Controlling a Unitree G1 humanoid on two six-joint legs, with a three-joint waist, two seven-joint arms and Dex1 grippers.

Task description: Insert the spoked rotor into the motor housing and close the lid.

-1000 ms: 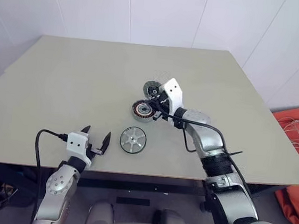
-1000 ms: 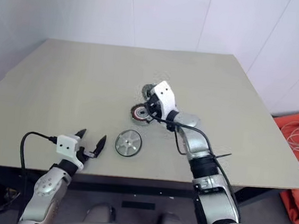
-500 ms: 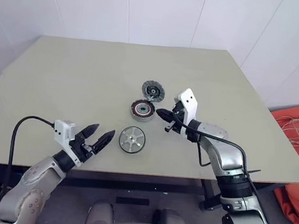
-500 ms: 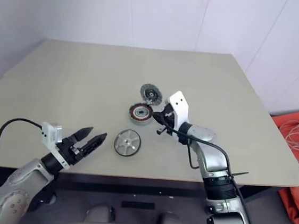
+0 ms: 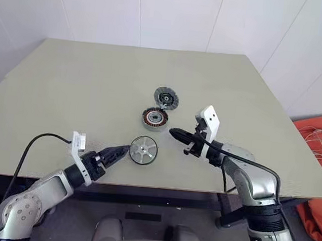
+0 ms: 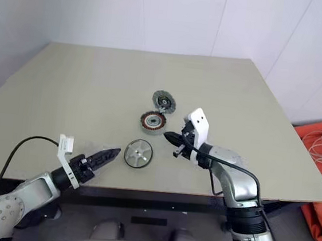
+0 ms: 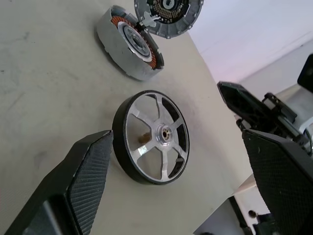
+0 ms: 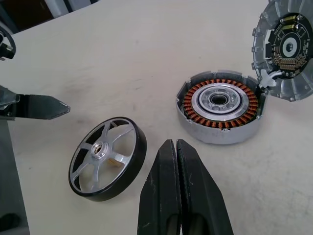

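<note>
From the head cameras, the spoked rotor [image 5: 143, 150] is lying flat on the counter [image 5: 84, 83] near its front edge, with the motor housing [image 5: 154, 118] just behind it and the lid [image 5: 166, 97] hinged open behind that, toward the counter's far edge. The left pincer [image 5: 118, 152] is reaching in from the front-left with its tips just beside the rotor's rim, and the right pincer [image 5: 174, 134] is hovering just right of the housing, fingers pressed together and holding nothing. In the left wrist view, the left pincer's fingers [image 7: 85, 171] are standing wide apart, the rotor [image 7: 151, 137] resting between them untouched, the housing [image 7: 129, 44] beyond. In the right wrist view, the closed fingers [image 8: 178, 191] are pointing between the rotor [image 8: 108, 157] and the copper-wound housing [image 8: 220, 105], with the lid [image 8: 288, 49] leaning open at its edge.
</note>
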